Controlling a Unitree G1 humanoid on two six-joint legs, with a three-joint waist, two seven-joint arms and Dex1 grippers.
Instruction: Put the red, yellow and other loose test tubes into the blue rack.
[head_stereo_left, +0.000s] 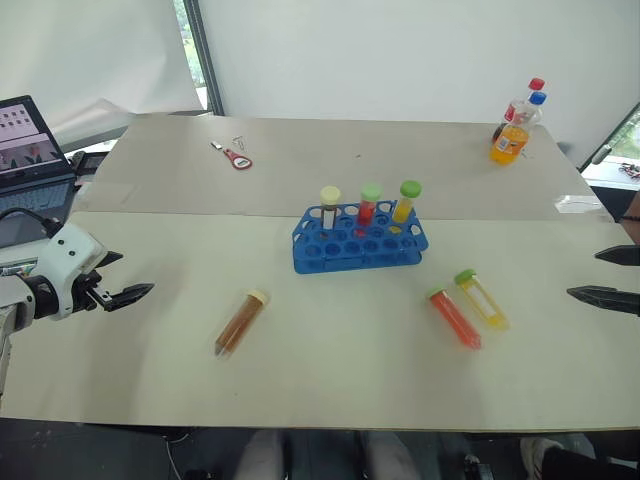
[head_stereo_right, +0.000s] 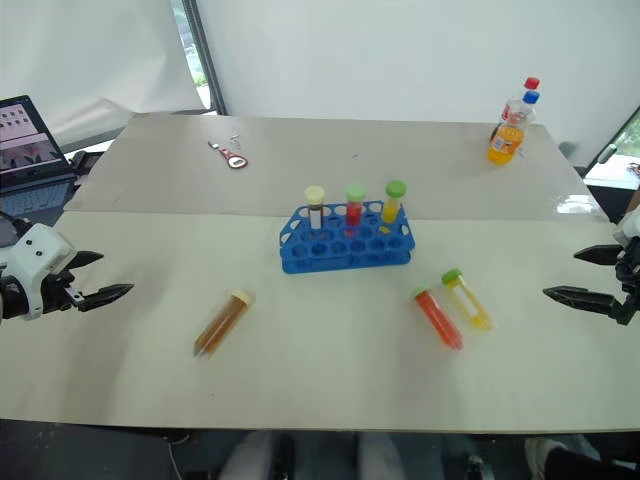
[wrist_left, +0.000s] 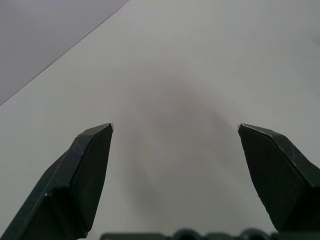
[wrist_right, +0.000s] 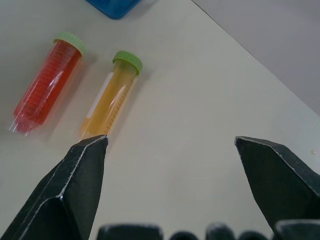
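Note:
The blue rack stands mid-table with three capped tubes upright in its back row. Right of it lie a red test tube and a yellow test tube, both green-capped, side by side. A brown tube with a cream cap lies left of the rack. My left gripper hovers open and empty at the table's left edge, well away from the brown tube. At the right edge my right gripper is open and empty, pointing toward the red tube and yellow tube.
Two drink bottles stand at the back right. A red-handled tool lies at the back left. An open laptop sits off the table's left side. A seam joins two tabletops behind the rack.

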